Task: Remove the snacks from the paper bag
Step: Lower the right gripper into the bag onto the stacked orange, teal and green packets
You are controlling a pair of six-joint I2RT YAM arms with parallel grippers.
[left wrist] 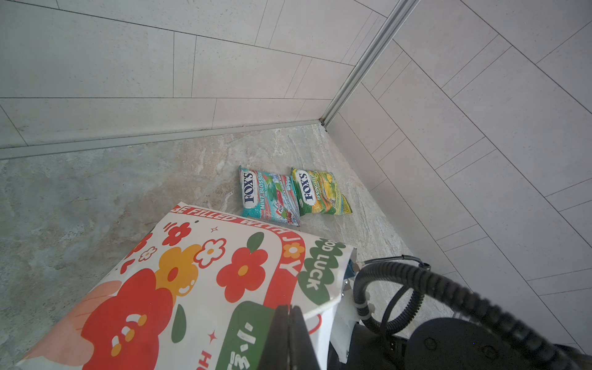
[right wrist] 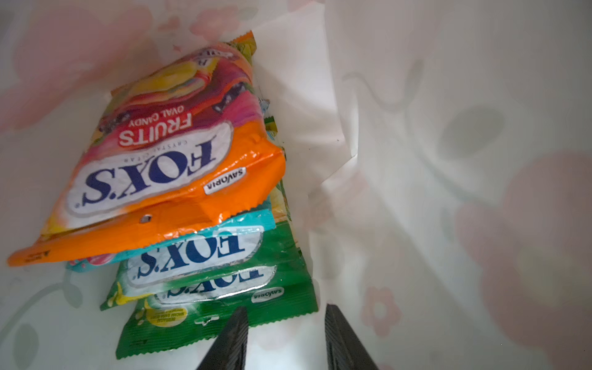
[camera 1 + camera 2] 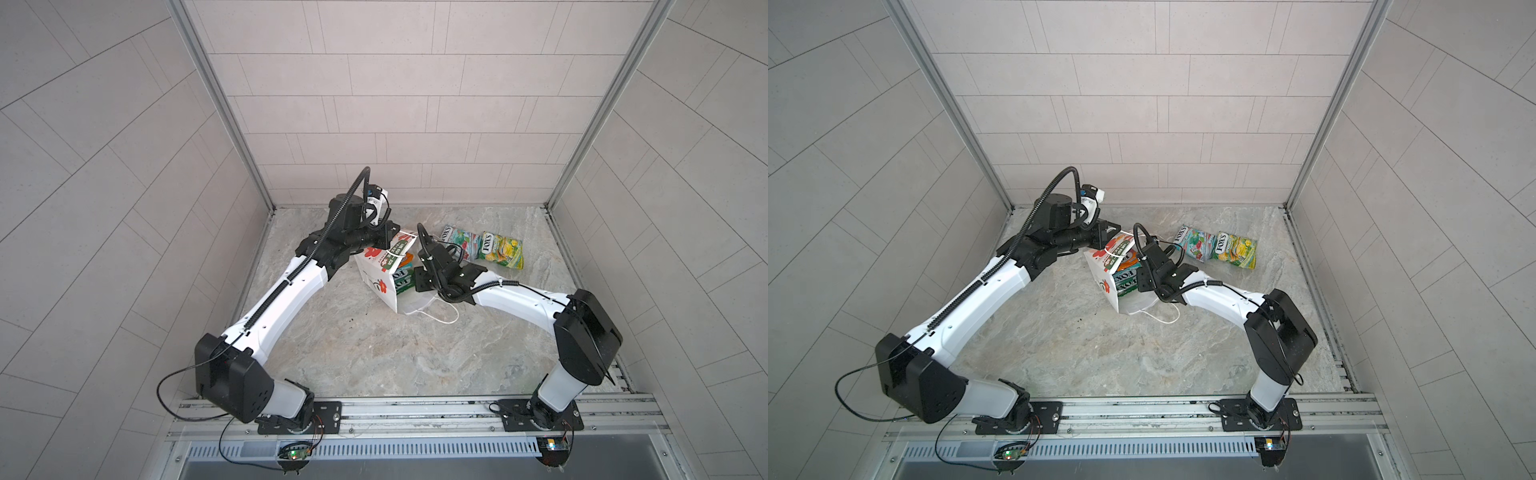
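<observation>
The left fingers (image 1: 283,339) are pinching the string handle of the tipped paper bag (image 3: 374,276) on the bench (image 3: 374,353). Inside it, the right fingers (image 2: 235,339) are spread open beside a green packet (image 2: 217,323). A teal packet (image 3: 455,243) and a yellow-green packet (image 3: 500,249) are lying outside.

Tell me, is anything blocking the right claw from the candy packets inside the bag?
Nothing visible does. The right gripper is open inside the paper bag, and the nearest green packet lies uncovered right at its fingertips.
</observation>
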